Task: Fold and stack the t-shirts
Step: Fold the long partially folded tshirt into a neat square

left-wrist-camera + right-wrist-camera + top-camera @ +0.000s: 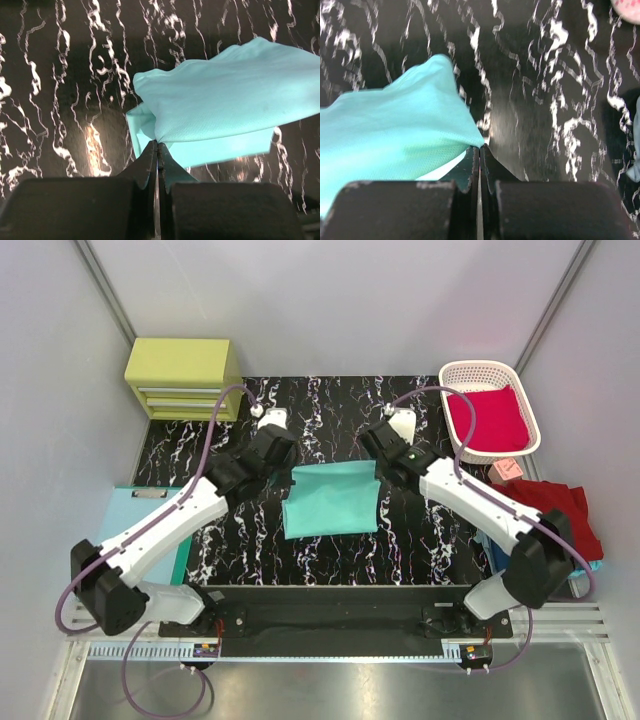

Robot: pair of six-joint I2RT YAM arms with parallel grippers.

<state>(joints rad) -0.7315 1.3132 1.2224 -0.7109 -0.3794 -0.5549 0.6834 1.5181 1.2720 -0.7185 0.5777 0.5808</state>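
While both arms reach over the dark marbled table (330,410), the left gripper (157,149) is clamped tight on one far corner of the mint-teal t-shirt (332,500), and the right gripper (479,151) pinches the other far corner. This shirt lies centre frame in the overhead view, its far edge lifted. A crimson t-shirt (487,418) sits in the white basket (490,367), upper right. A dark red t-shirt (552,508) lies heaped at the right edge.

Four t-shirts (330,500), one basket (478,365), one clipboard (128,508), one drawer unit (180,365)
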